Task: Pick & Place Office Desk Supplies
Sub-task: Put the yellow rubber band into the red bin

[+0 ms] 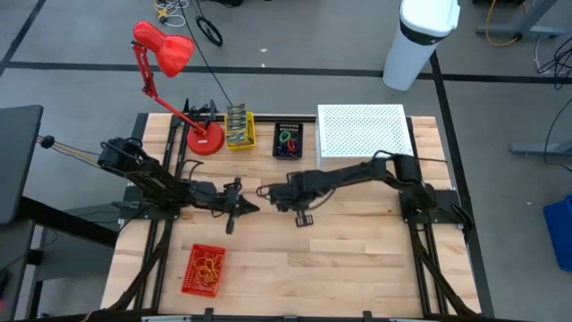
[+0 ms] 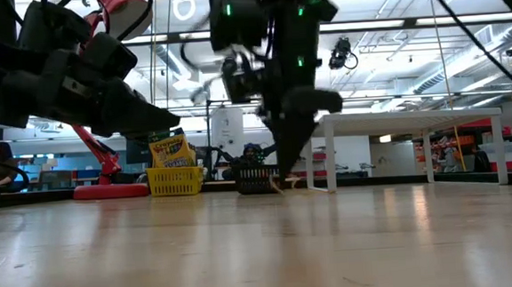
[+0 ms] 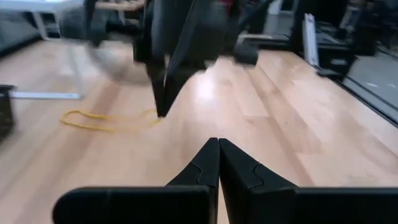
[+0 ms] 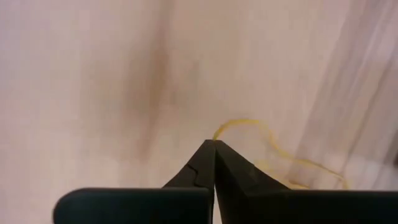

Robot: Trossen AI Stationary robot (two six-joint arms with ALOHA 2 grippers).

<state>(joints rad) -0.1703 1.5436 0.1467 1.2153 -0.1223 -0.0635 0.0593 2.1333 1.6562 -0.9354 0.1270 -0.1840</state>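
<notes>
Right gripper was down at mid-bench, pinched closed on one end of a thin yellow rubber band; the rest of the band trailed flat on the bench, running lengthwise away from the tips. Left gripper sat closed and empty just beside it, pointing at the right one. I judged the right arm had the pick.
</notes>
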